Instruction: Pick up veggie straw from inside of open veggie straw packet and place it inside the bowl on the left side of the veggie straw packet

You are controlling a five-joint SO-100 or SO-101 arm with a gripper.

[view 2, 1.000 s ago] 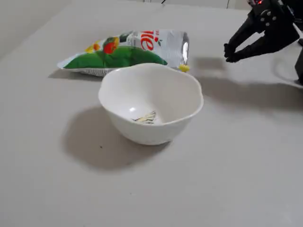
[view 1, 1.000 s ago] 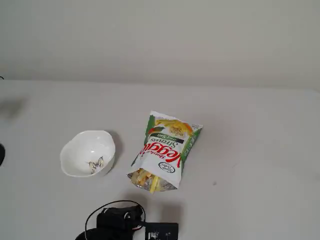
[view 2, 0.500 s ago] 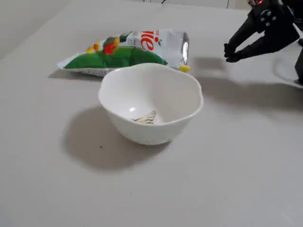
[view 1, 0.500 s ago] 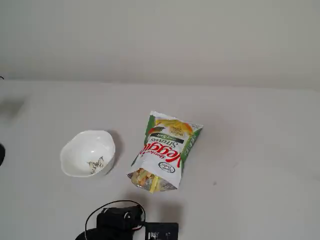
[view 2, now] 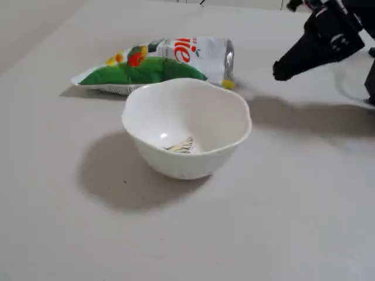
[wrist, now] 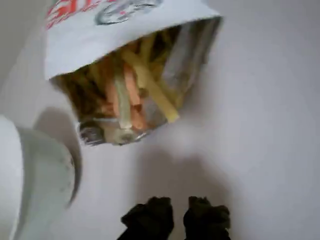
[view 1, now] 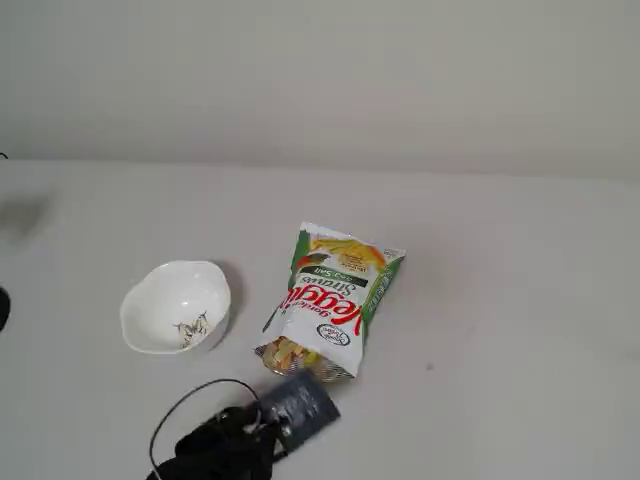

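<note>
Your end effector (wrist: pixel 175 217) hangs empty, tips nearly closed, just short of the veggie straw packet (wrist: pixel 125 30) mouth. The veggie straw (wrist: pixel 150 87) lies straight ahead, pointing diagonally out; the bowl (view 1: pixel 175 305) is empty.

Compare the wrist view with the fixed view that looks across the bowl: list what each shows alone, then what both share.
Only the wrist view looks into the packet's open mouth, showing the straws against the foil lining. Only that fixed view shows the bowl's inside, holding just its dark drawing, no straw, and the packet's green printed end. Both share the veggie straw packet, the bowl, and the gripper short of the packet.
</note>
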